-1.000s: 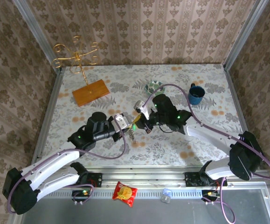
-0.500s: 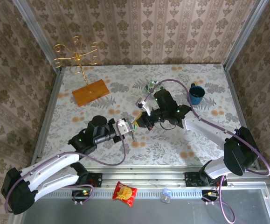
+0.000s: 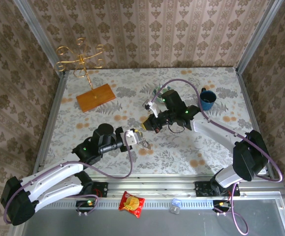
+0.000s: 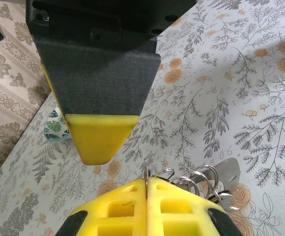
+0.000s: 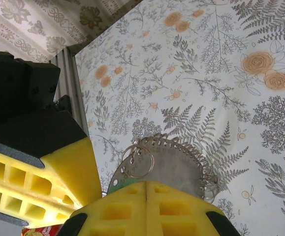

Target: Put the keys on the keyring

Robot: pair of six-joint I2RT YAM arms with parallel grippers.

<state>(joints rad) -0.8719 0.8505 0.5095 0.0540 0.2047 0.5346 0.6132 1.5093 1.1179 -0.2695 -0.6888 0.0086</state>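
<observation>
Steel wire, thin and springy, is what the left end effector (image 4: 147, 186) has pinched. Its yellow jaws are closed tight on one strand of a bunch of small rings (image 4: 191, 178), with a silver tab (image 4: 229, 169) hanging beside them. The right end effector (image 5: 146, 191) is shut too, but clear of the keyring (image 5: 179, 164). That is a grey round piece rimmed with tiny loops, held above the desk (image 5: 221, 73) between the two arms. A green sliver (image 5: 113, 186) near the right jaws may be a key's head. Everything looks light, slippery and floppy, so I'd grip at the rim. Foam hides the pinch point, and the pieces are too small to tell one key from the other.
</observation>
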